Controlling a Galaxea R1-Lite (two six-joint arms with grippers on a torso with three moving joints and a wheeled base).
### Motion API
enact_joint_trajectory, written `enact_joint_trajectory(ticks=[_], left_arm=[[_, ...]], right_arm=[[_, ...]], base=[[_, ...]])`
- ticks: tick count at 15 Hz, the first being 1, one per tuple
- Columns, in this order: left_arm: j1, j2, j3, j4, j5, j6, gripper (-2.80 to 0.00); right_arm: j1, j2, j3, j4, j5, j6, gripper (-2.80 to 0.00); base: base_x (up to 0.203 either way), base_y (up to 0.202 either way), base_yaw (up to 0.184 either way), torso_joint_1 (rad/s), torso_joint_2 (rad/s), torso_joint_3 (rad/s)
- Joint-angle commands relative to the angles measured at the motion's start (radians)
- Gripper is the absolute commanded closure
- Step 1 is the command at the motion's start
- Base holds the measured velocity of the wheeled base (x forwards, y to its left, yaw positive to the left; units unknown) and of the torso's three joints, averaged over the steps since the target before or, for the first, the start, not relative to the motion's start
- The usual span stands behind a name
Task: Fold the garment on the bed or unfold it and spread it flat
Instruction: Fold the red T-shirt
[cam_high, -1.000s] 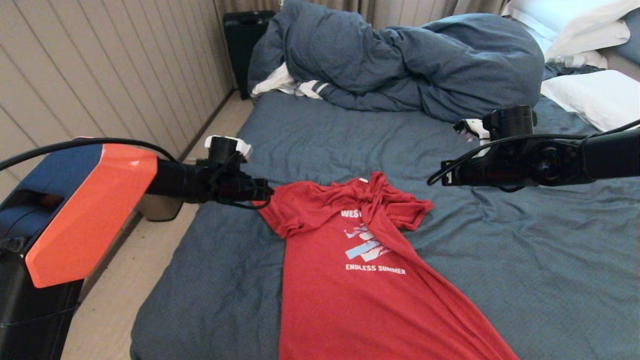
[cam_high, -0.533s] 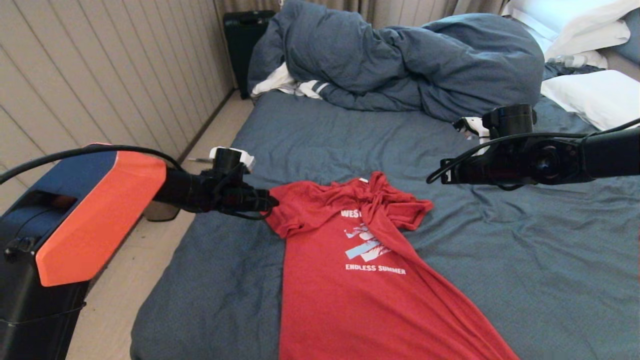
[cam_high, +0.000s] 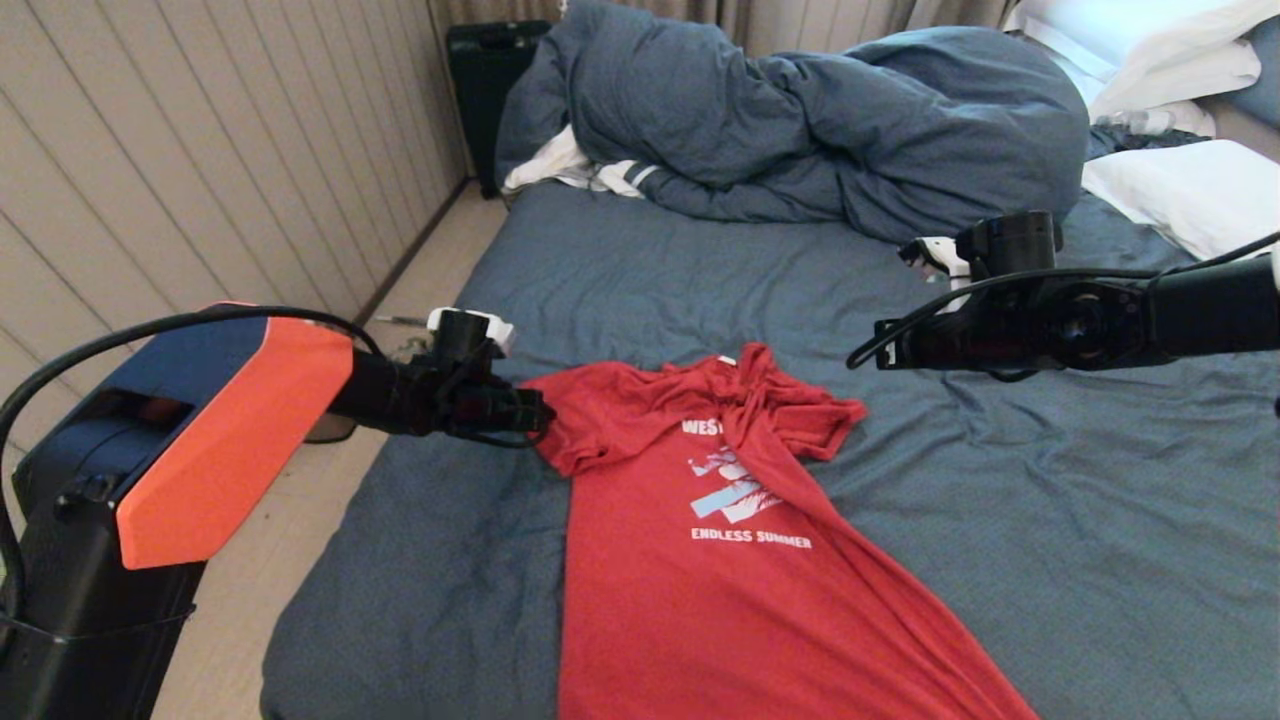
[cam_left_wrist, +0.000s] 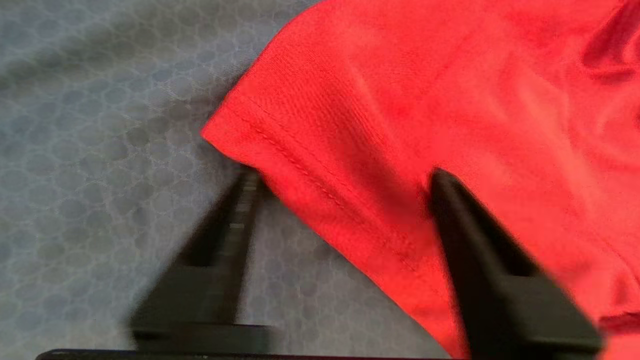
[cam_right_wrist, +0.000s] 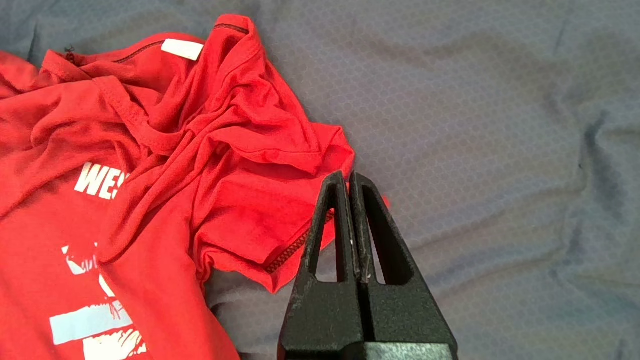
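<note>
Since a moment before, our left hand (cam_high: 540, 412) had dropped lower and come closer to the edge of the shirt's sleeve; our right hand (cam_high: 868, 358) had hardly moved. On the red shirt (cam_high: 720, 560) we could read "WEST" and "ENDLESS SUMMER" in white letters, with a pale blue and white picture between them. A small white tag (cam_right_wrist: 182, 49) sat at the collar, but we could not read it. The shirt lay on the bed (cam_high: 1050, 520), near its left side, with the top part bunched up. There was lots of bare blue-grey sheet to the right of the shirt and beyond it. The left hand was open, one finger (cam_left_wrist: 465, 225) over the red sleeve and the other over the sheet, holding nothing. The right hand was closed and empty, above the sheet near the other sleeve.
</note>
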Motion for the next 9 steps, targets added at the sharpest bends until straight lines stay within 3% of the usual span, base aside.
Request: enact_joint_trajectory(ticks=[1, 5, 9], left_arm=[[0.0, 0.014, -0.003, -0.002, -0.002, -0.001, 0.0], [0.003, 0.027, -0.037, -0.003, -0.001, -0.001, 0.0], [0.05, 0.031, -0.158, 0.004, 0.001, 0.01, 0.0]], right_arm=[[0.004, 0.003, -0.001, -0.002, 0.001, 0.0, 0.0], [0.008, 0.003, -0.002, -0.002, 0.001, -0.001, 0.0], [0.008, 0.001, -0.008, -0.002, -0.001, -0.002, 0.0]], base=[[0.0, 0.0, 0.0, 0.0, 0.0, 0.0], [0.0, 0.0, 0.0, 0.0, 0.0, 0.0], [0.0, 0.0, 0.0, 0.0, 0.0, 0.0]])
